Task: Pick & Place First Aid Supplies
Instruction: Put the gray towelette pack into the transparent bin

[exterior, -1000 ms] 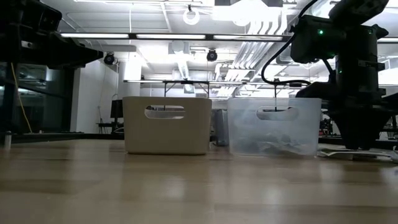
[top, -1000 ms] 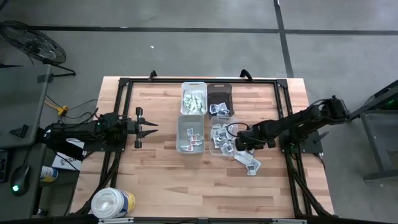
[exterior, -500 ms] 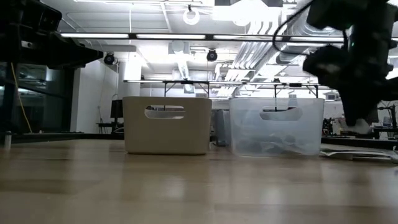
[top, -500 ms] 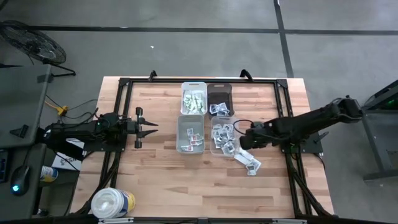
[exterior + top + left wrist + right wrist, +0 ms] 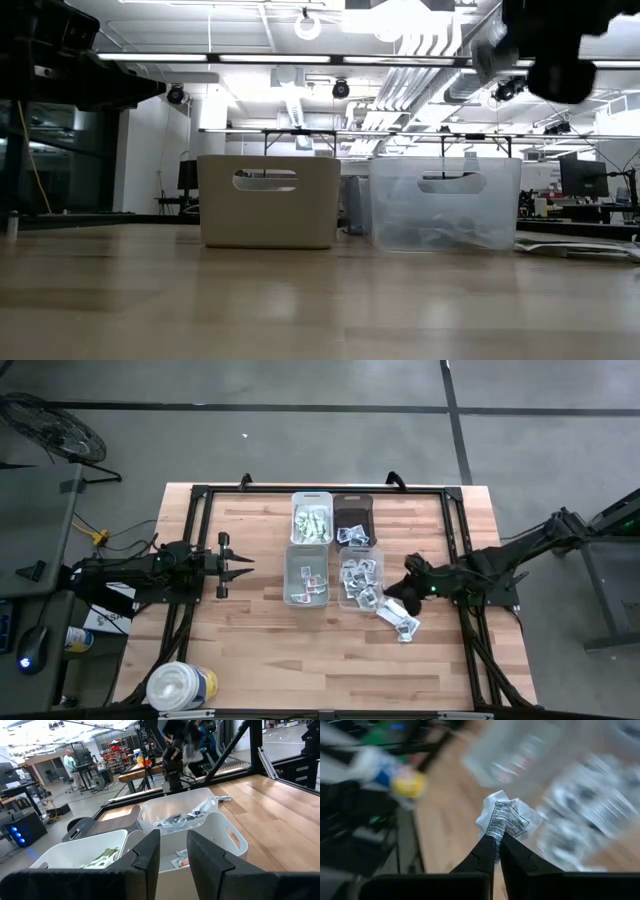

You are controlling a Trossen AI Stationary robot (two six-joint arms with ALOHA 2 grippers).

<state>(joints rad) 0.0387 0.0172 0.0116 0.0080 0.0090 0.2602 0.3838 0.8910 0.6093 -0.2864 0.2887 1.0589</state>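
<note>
The right gripper has its jaws pressed together on a crumpled white packet with dark print, pinching it by one edge. In the high view this gripper hangs over the bench at about three o'clock from the clear bin, which is full of packets. More loose packets lie on the wood at five o'clock from that bin. A white bin sits at its nine o'clock, a dark bin at its twelve. The left gripper waits at nine o'clock on the bench, jaws slightly spread and empty. A big round tub stands at seven o'clock.
</note>
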